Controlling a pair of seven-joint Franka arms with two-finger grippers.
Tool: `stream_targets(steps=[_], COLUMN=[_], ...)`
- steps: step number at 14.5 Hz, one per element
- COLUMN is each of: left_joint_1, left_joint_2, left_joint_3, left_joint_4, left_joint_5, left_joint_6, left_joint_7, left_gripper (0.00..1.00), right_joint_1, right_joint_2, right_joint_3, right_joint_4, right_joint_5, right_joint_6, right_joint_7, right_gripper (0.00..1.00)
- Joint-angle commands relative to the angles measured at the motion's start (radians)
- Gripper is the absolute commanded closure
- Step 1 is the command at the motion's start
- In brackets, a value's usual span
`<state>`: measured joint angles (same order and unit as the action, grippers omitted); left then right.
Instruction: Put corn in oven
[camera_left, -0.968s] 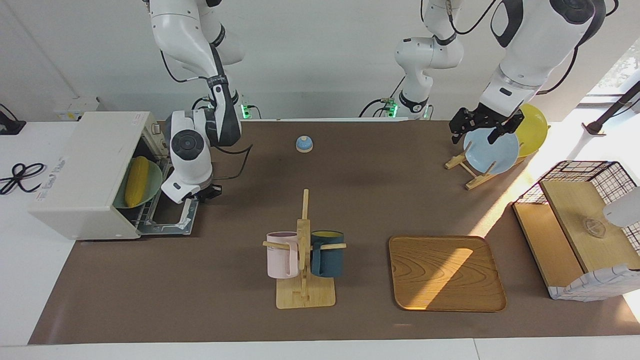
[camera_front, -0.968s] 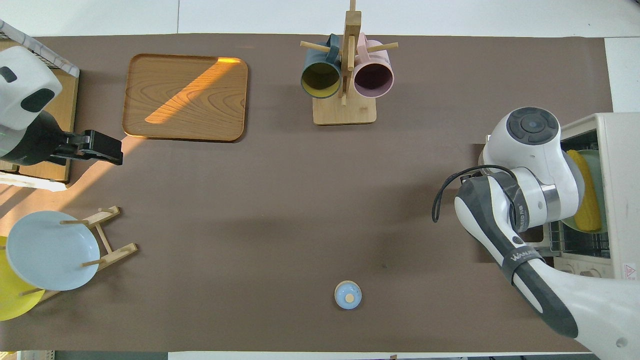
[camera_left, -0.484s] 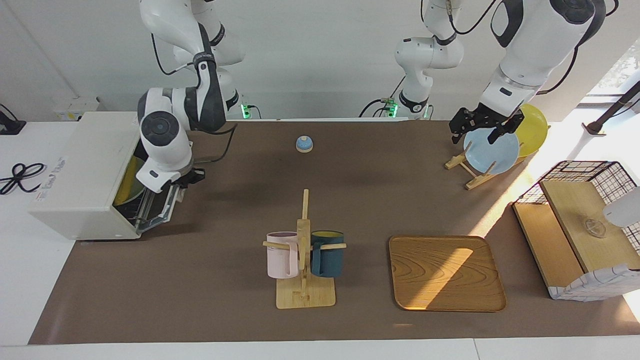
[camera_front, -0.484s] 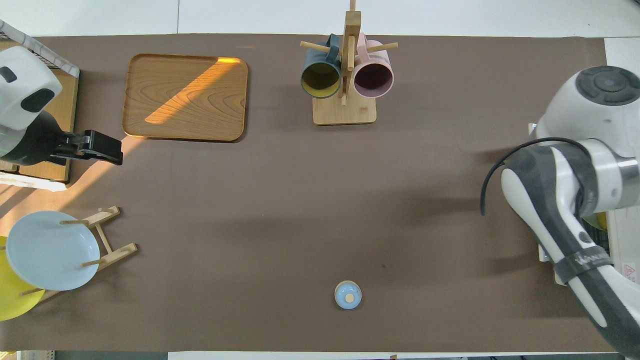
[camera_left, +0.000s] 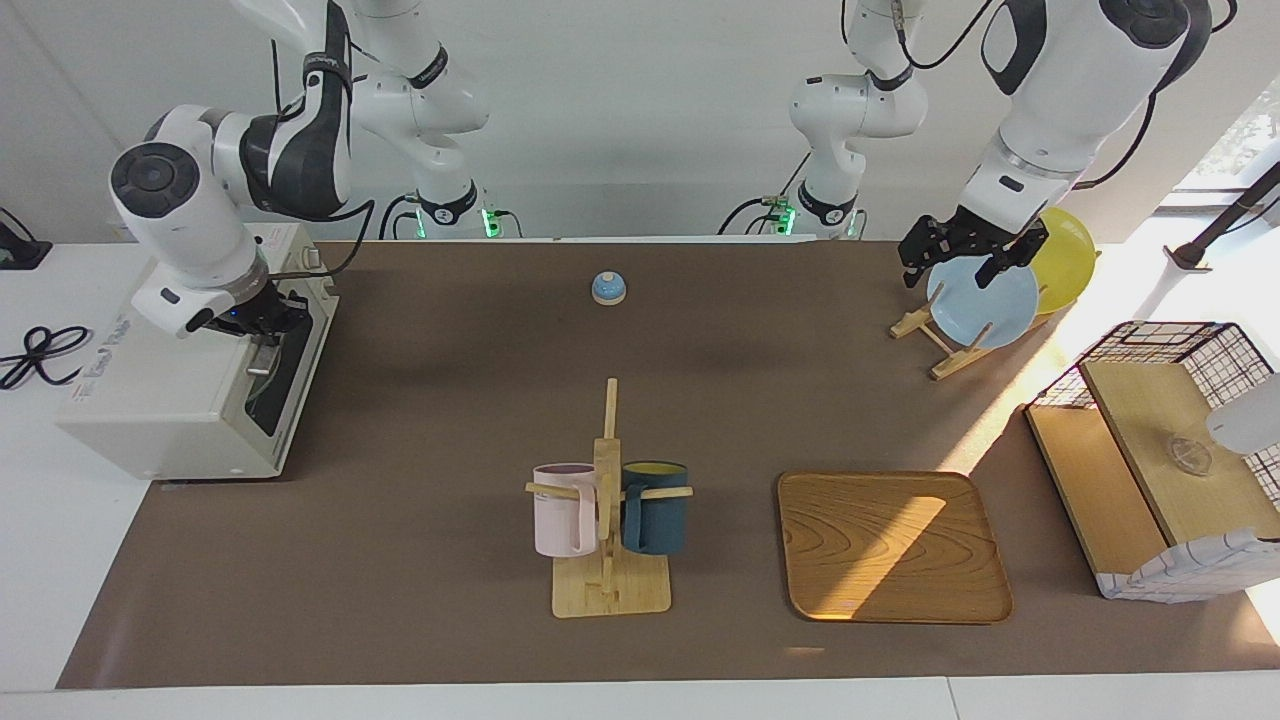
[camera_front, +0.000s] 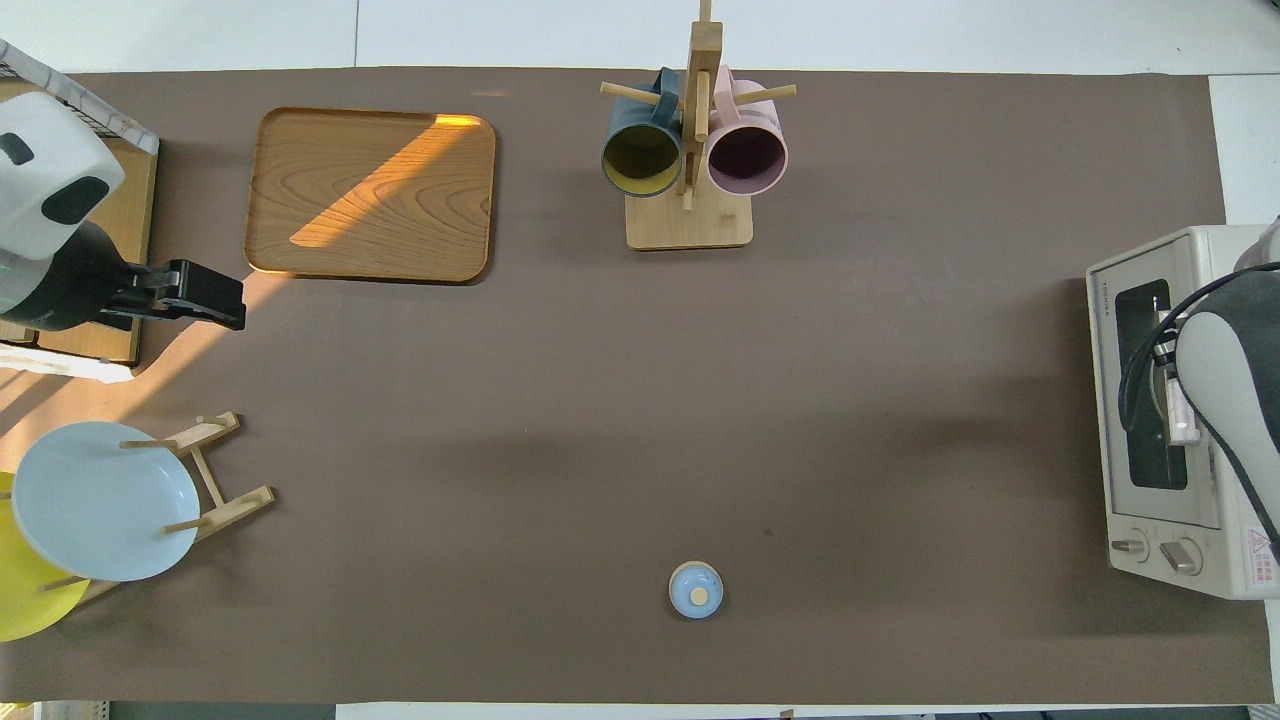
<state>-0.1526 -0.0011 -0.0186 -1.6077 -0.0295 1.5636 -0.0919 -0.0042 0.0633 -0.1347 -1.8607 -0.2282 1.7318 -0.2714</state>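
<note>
So this one looks basically done to me. The oven (camera_left: 165, 395) sits at the right arm's end of the worktop (camera_left: 450, 600) and its dark glass door (camera_left: 292, 375) is up and shut, or so close to shut that I can't see a gap. The corn isn't visible anywhere, not on the worktop and not in either view, so my guess is it's inside the oven and hidden by that door. The right gripper (camera_left: 262, 318) is right at the top edge of the door by the handle. Whether its fingers are wide or narrow, or have hold of the handle, I honestly cannot tell from here. The left gripper (camera_left: 968, 258) is waiting up in the air over the plate rack (camera_left: 935, 340) with the blue plate (camera_left: 985, 305), fingers spread wide and holding nothing. If anything's left, I'd say it's just the right arm backing off the door.
</note>
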Motion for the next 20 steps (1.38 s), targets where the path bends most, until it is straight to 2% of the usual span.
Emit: stream_targets(steps=[1, 2, 3, 5, 7, 9, 20], left_joint_1=[0.004, 0.004, 0.005, 0.005, 0.005, 0.005, 0.005], left_joint_2=[-0.013, -0.013, -0.013, -0.013, -0.013, -0.013, -0.013], left_joint_3=[-0.003, -0.003, -0.003, -0.003, -0.003, -0.003, -0.003], left_joint_4=[-0.003, -0.003, -0.003, -0.003, -0.003, -0.003, -0.003], left_joint_5=[0.008, 0.008, 0.008, 0.008, 0.008, 0.008, 0.008], left_joint_6=[-0.005, -0.005, -0.005, -0.005, -0.005, -0.005, -0.005], left_joint_7=[-0.003, -0.003, -0.003, -0.003, -0.002, -0.003, -0.003], left_gripper=[0.0, 0.0, 0.0, 0.0, 0.0, 0.0, 0.0], right_joint_1=[-0.011, -0.011, -0.008, 0.003, -0.005, -0.008, 0.001], right_joint_2=[-0.032, -0.051, -0.081, -0.112, -0.091, -0.082, -0.079], right_joint_3=[0.006, 0.007, 0.007, 0.016, 0.017, 0.015, 0.018], right_joint_4=[0.003, 0.014, 0.024, 0.082, 0.191, 0.247, 0.259], right_joint_5=[-0.008, 0.001, 0.026, 0.049, 0.132, 0.208, 0.199], right_joint_6=[-0.05, -0.069, -0.077, -0.122, -0.197, -0.254, -0.303], right_joint_7=[-0.014, -0.012, -0.012, -0.009, -0.009, 0.0, 0.011], right_gripper=[0.66, 0.24, 0.0, 0.0, 0.0, 0.0, 0.0])
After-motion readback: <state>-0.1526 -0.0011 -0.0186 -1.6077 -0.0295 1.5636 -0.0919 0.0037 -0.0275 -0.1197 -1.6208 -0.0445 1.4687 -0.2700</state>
